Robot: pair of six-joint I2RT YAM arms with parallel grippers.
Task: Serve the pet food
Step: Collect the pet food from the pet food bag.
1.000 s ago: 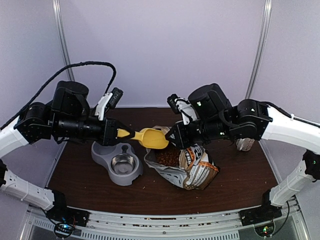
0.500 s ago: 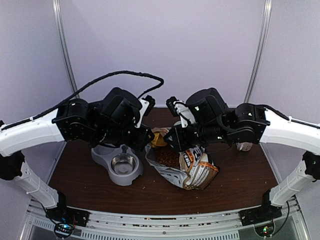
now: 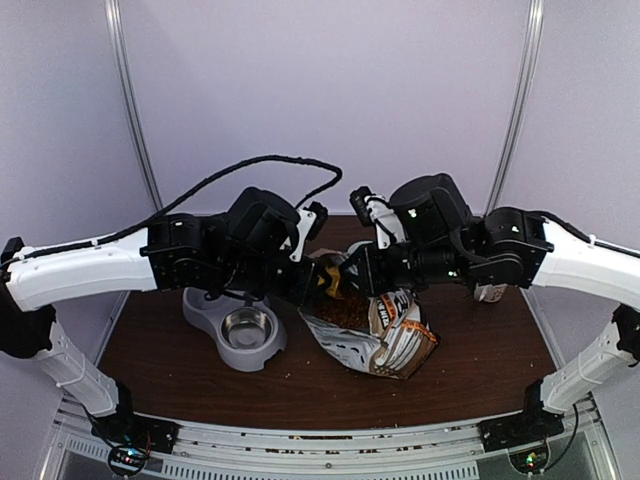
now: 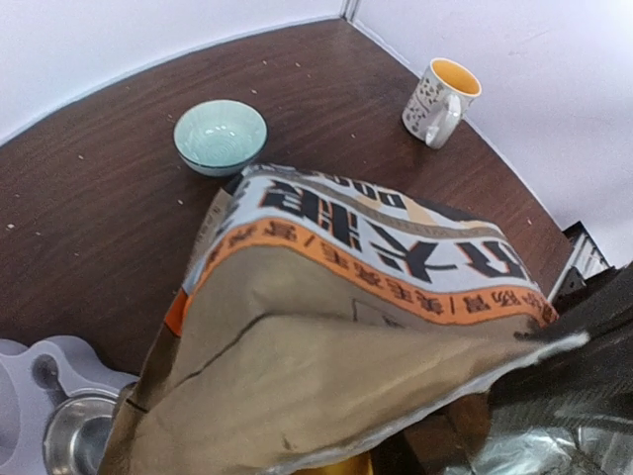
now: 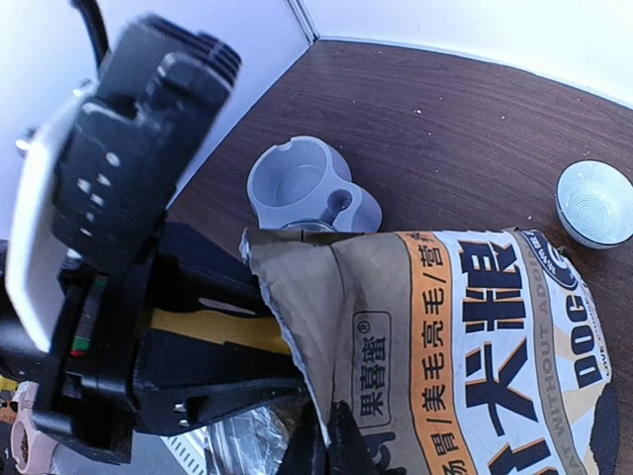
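The yellow handle of the scoop (image 5: 213, 329) is clamped between the fingers of the left gripper (image 5: 259, 341), and its head is hidden inside the open bag (image 3: 395, 335). The bag's torn rim is pinched and held up by the right gripper (image 5: 318, 447). The kibble (image 3: 345, 314) is seen lying in the bag's mouth, just beside the grey feeder (image 3: 215, 312).

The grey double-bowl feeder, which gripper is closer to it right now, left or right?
Left. The left gripper, holding the yellow scoop, is at the mouth of the bag just beside the feeder; the right gripper pinches the bag's edge farther over, beyond the left one.
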